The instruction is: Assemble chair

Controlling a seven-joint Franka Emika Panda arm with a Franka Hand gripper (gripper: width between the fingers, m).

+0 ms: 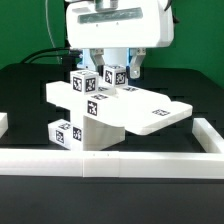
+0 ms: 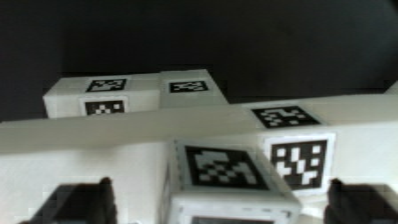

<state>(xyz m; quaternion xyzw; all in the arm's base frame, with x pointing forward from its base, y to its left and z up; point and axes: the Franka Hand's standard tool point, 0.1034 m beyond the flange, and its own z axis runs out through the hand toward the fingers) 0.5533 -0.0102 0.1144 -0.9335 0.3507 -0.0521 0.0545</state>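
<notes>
Just border rail (image 1: 150,160) before chair (image 1: 105,110)

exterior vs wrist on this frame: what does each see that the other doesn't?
Exterior only: the robot arm above the chair, the whole part-built chair standing against the white border rail, and the black table around it.
Wrist only: the hand from above, its dark fingers spread either side of a tagged block, not touching it.
Both: the chair's white parts and their black-and-white tags.
</notes>
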